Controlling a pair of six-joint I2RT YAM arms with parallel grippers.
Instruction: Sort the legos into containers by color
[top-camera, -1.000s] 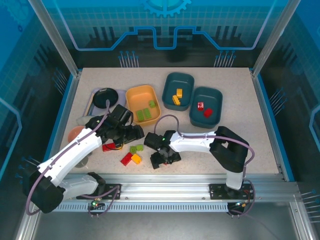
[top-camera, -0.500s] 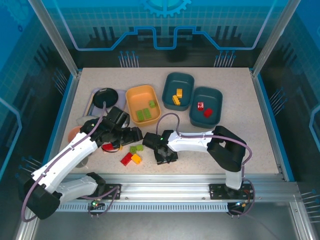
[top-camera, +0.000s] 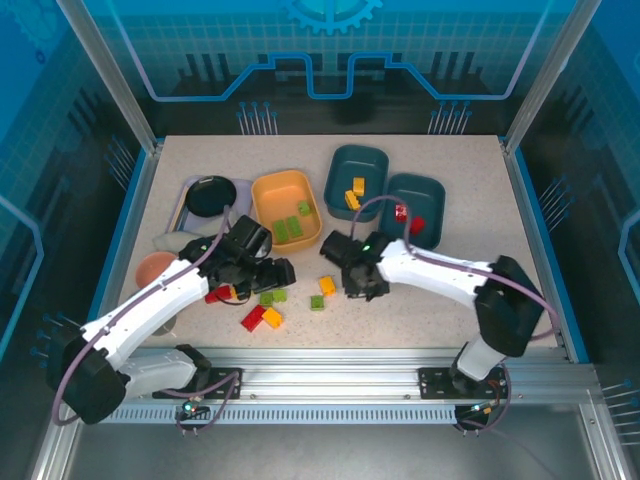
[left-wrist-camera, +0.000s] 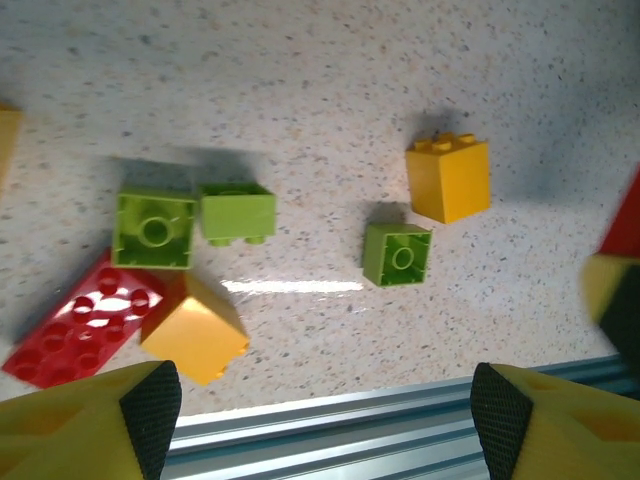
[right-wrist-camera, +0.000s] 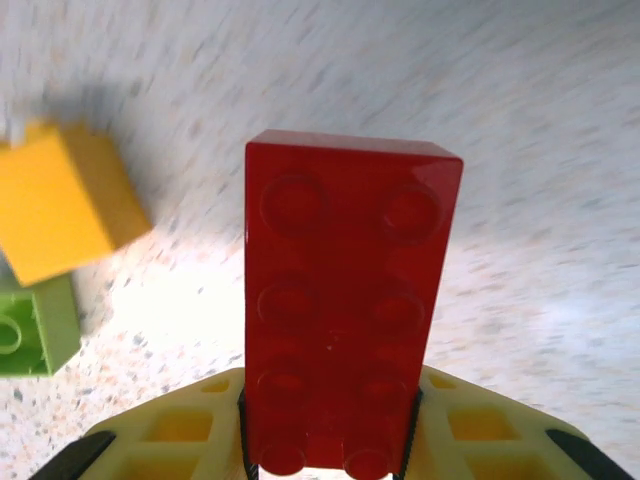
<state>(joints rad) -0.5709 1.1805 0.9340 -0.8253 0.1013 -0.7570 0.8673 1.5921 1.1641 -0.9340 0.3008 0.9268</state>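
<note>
Speckled worktop (top-camera: 500, 200). Three bins sit at upper centre of the top view.
- Yellow-orange bin (top-camera: 283, 176), leftmost: green bricks (top-camera: 290, 228) inside.
- Far teal bin (top-camera: 372, 160), just right of it: yellow bricks (top-camera: 354, 192) inside.
- Second teal bin (top-camera: 428, 192), further right and lower: red bricks (top-camera: 414, 225) inside.

Left arm (top-camera: 150, 305) reaches in from the lower left, right arm (top-camera: 450, 280) from the lower right. Both end near frame centre.

Left pincer (top-camera: 275, 275): in the wrist view its fingertips (left-wrist-camera: 150, 400) sit well apart at the bottom corners, nothing between them.

Right pincer (top-camera: 362, 285), just below and left of the second teal bin: clamped on a long red brick (right-wrist-camera: 345, 300). The brick stands up out of the fingers, studded face to the wrist camera.

Loose legos on the worktop, left wrist view:
- Red plate (left-wrist-camera: 80, 325) at lower left, touching an orange block (left-wrist-camera: 195, 330).
- Two green blocks (left-wrist-camera: 155, 230) side by side just above them.
- Small green block (left-wrist-camera: 398, 255) at centre, apart from the rest.
- Yellow block (left-wrist-camera: 448, 178) near it, up and to the right.
</note>
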